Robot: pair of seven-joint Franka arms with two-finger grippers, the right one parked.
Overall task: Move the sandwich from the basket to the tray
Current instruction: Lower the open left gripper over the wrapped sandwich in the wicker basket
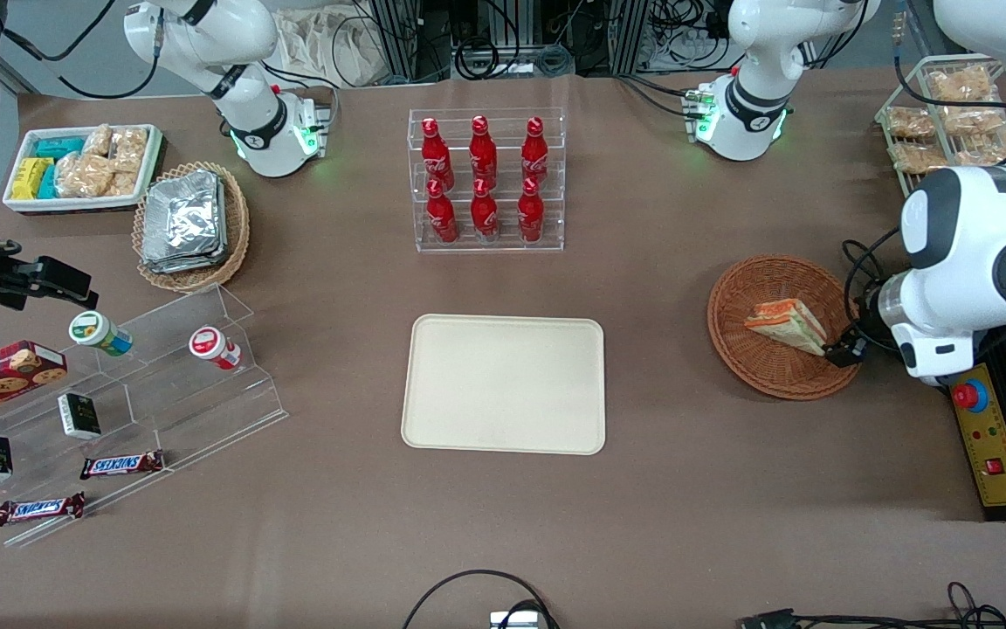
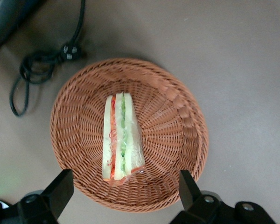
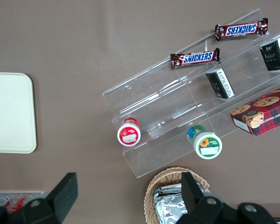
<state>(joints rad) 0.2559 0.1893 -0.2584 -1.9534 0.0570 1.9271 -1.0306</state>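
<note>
The working arm reaches in from its end of the table, elbow bent, wrist angled downward; its gripper [image 1: 846, 351] hangs high near that end's edge; fingers [image 2: 60, 189] spread wide apart, holding nothing.

The sandwich [image 1: 788, 325] is seen lying in the basket [image 1: 752, 288]; the gripper [image 1: 846, 352] is held at the basket's rim; the tray [image 1: 504, 384] is set apart.

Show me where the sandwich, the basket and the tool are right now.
sandwich [image 2: 121, 137]: left wrist view, middle filling layers.
basket [image 2: 177, 100]: left wrist view, woven rim.
tool [image 2: 123, 189]: left wrist view, midway between its open fingertips, above the basket's edge.
</note>
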